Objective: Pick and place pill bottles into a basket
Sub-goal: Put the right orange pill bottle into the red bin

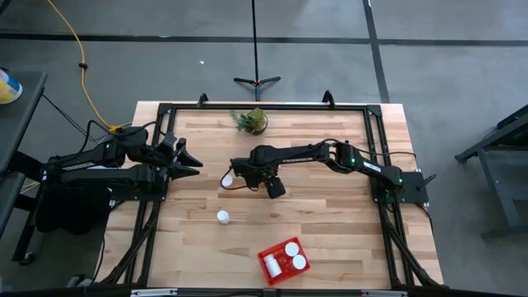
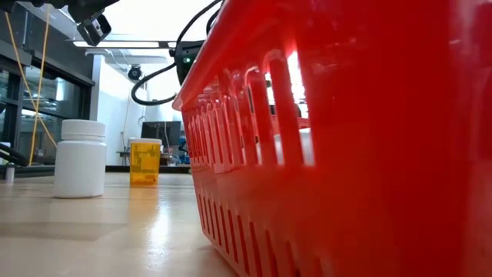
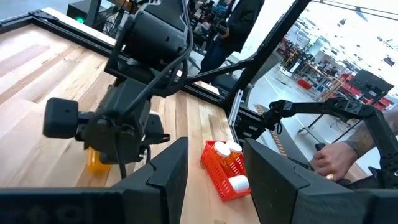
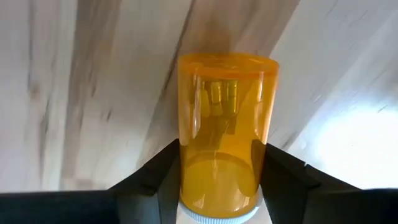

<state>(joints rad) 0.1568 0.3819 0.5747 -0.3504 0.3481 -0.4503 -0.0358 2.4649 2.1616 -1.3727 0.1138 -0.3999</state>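
Note:
My right gripper [image 1: 241,178] reaches to the table's middle and is shut on an orange pill bottle [image 4: 224,137] with a white cap [image 1: 228,178]. Another orange bottle shows in the low view [image 2: 144,161], standing upright on the wood. An all-white bottle [image 1: 223,217] stands on its base nearer the front and shows in the low view [image 2: 79,158]. The red basket [image 1: 268,264] sits at the front with three bottles [image 1: 295,256] inside. My left gripper [image 1: 188,162] is open and empty at the table's left side. My right gripper pinches the orange bottle's body just below the cap [image 4: 186,186] between its two fingers [image 4: 158,180], one on each side. The fingers come from above, pointing steeply down at the bottle. The bottle lies on its side.
A small green potted plant [image 1: 250,120] stands at the far edge. The basket's wall [image 2: 346,154] fills most of the low view. Beyond the table's right side, the left wrist view shows a person's hand [image 3: 333,158]. Bare wood lies between the held bottle and the basket.

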